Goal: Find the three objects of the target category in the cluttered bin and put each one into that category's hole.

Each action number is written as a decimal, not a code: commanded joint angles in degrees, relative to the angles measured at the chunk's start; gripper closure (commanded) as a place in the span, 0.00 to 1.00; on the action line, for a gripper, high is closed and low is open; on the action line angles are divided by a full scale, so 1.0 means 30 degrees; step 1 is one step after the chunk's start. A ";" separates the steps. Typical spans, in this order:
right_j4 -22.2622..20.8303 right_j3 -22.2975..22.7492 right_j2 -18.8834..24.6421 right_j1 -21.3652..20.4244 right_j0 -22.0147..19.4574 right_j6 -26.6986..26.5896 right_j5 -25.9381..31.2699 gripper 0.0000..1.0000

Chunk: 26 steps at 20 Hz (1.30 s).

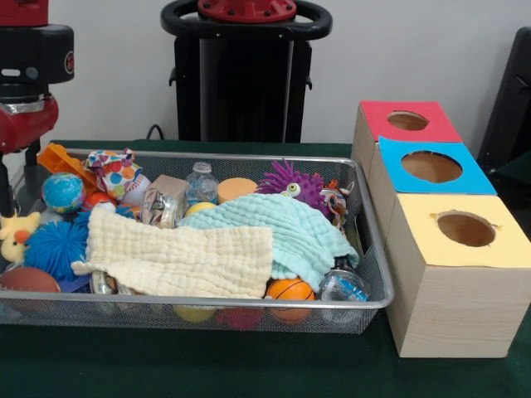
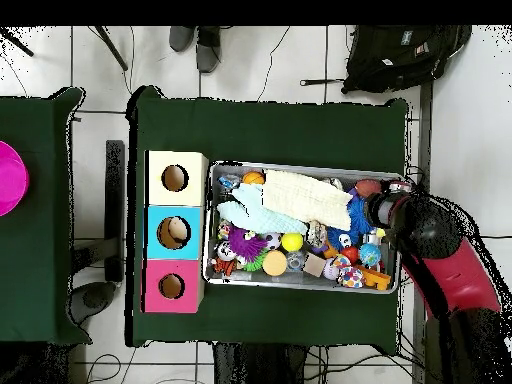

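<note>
One wire bin (image 1: 369, 249) of clutter, and beside it three wooden boxes, each with one round hole: the red-topped box (image 1: 406, 122), the blue-topped box (image 1: 429, 167) and the yellow-topped box (image 1: 467, 230). In the bin, two cloths: a cream cloth (image 1: 178, 257) and a mint cloth (image 1: 278, 232). One purple spiky toy (image 1: 289, 181), one blue spiky ball (image 1: 56, 246), one small basketball (image 1: 290, 289), one globe ball (image 1: 63, 191), one yellow plush chick (image 1: 17, 235)

wall (image 1: 431, 50): pale | floor (image 2: 460, 130): white tiles | backpack (image 2: 400, 55): black
</note>
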 commanded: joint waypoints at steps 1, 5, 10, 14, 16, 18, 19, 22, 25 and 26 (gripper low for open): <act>-0.1303 0.2559 0.2366 0.0334 -0.0448 0.0131 -0.1557 0.00; -0.1507 0.2528 0.2583 0.0427 -0.0617 0.0244 -0.1828 0.00; -0.1871 0.2427 0.2723 0.0527 -0.0855 0.0119 -0.1577 0.00; -0.2330 0.2342 0.3028 0.0883 -0.1261 -0.0083 -0.1801 0.00; -0.2541 0.2313 0.3161 0.0982 -0.1492 -0.0134 -0.1869 0.00; -0.2728 0.2265 0.3185 0.0932 -0.1595 -0.0119 -0.1735 0.00; -0.2799 0.2278 0.3225 0.0898 -0.1663 -0.0111 -0.1690 0.00; -0.3054 0.2284 0.3146 0.0645 -0.1874 -0.0258 -0.1236 0.00; -0.3338 0.2141 0.3251 0.0674 -0.2192 -0.0472 -0.0987 0.00; -0.3437 0.2066 0.3268 0.0725 -0.2289 -0.0531 -0.0911 0.00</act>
